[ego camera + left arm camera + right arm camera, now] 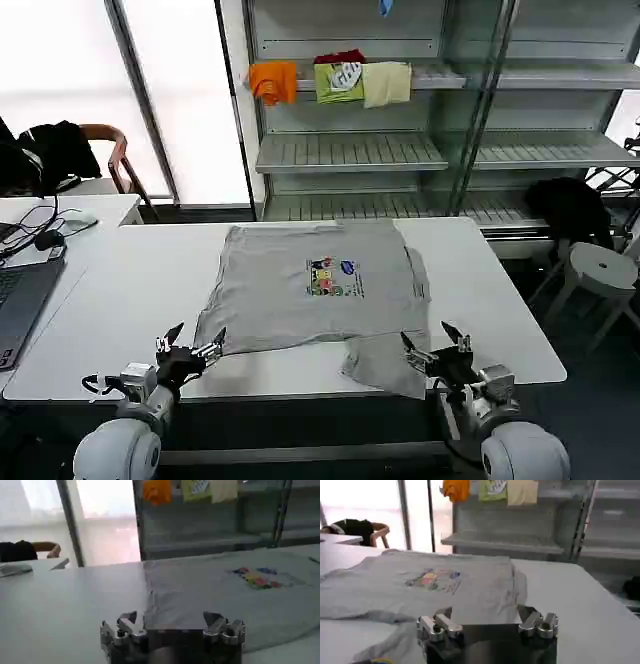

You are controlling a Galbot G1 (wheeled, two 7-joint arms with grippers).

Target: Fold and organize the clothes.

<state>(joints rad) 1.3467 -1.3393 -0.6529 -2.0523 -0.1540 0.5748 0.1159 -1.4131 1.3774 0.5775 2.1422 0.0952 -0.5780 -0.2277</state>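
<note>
Left end effector (190, 341) and right end effector (436, 342) spread, low beside grey shirt (310, 290).

Bare table (130, 270) around shirt (300, 300)

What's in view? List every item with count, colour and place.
shirt: one, light grey with a multicoloured chest print, spread flat on the table, one part hanging over the near edge by the right gripper.
table: one, white, in front of the robot.
garments: three, orange, green and cream, draped over a shelf edge behind the table.
shelves: grey metal, behind the table.
laptop: one, dark, on the desk at far left.
chair: one, wooden, far left, dark clothing on it.
stool: one, white, far right.
left gripper: fingers open, at the shirt's near left corner.
right gripper: fingers open, at the near right edge.
</note>
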